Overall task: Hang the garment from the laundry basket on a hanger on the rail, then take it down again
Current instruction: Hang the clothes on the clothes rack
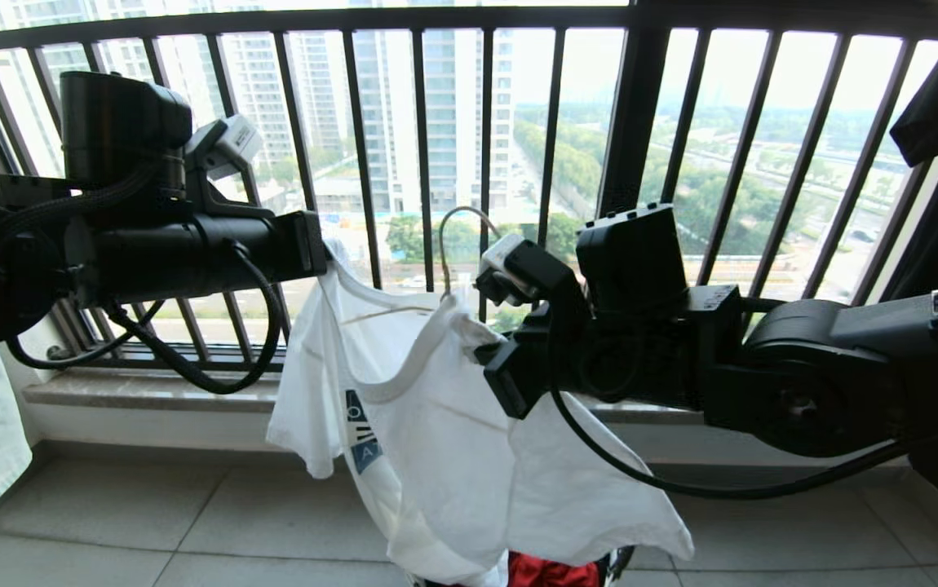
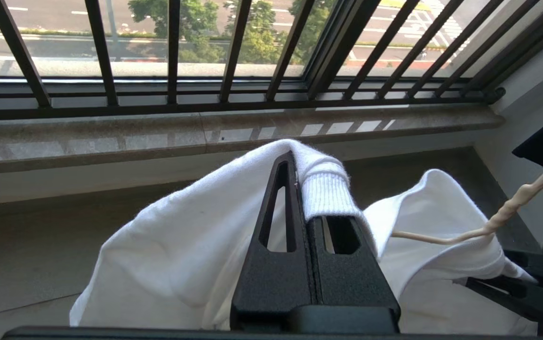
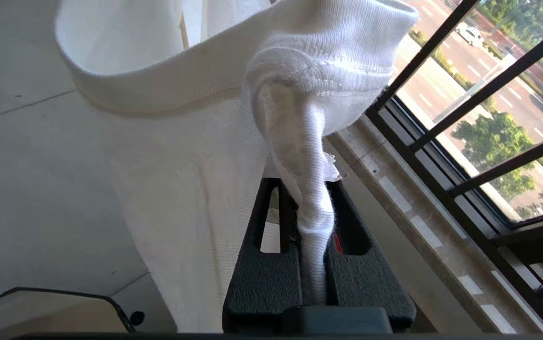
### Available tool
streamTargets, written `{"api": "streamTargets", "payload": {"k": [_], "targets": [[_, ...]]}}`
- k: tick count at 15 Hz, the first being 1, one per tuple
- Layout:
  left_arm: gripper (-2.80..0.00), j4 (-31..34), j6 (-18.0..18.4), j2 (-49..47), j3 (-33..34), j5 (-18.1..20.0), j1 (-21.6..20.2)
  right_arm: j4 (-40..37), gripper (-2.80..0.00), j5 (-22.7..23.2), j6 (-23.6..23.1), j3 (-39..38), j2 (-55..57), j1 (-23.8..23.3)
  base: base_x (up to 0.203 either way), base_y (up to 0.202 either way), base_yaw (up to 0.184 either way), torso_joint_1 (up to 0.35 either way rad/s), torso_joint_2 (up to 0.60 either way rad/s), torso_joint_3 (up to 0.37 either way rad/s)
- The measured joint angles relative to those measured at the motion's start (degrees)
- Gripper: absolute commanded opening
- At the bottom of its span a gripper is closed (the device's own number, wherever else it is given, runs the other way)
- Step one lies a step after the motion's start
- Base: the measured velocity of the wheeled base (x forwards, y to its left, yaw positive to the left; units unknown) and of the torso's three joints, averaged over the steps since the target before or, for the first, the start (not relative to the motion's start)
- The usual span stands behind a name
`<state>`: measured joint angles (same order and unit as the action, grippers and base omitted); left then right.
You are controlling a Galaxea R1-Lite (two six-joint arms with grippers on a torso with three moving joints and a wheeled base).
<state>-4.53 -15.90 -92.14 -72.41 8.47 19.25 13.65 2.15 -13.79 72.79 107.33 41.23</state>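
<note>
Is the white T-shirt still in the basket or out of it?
Out. The T-shirt hangs in the air, pinched by the left gripper and right gripper.

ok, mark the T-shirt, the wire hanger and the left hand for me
T-shirt [image 1: 453,424], head view, front panel below the neckband.
Wire hanger [image 2: 503,215], left wrist view, twisted neck.
Left hand [image 2: 295,163], left wrist view, fingertips shut on the shirt.

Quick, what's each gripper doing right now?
Left gripper: shut on the T-shirt.
Right gripper: shut on the T-shirt's neckband.
</note>
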Motion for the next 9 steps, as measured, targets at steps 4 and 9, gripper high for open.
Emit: {"api": "streamTargets", "payload": {"k": [4, 9], "targets": [[-2.80, 0.00, -1.71, 0.18, 0.53, -0.13, 3.00, 6.31, -2.80, -0.02, 4.81, 0.83, 2.29, 1.18, 0.000, 0.000, 0.000, 0.000, 0.00, 0.000], [-2.80, -0.15, -4.81, 0.96, 0.47, -0.31, 5.02, 8.56, -2.80, 0.50, 7.52, 1.18, 3.74, 2.12, 0.000, 0.000, 0.000, 0.000, 0.00, 0.000]]}}
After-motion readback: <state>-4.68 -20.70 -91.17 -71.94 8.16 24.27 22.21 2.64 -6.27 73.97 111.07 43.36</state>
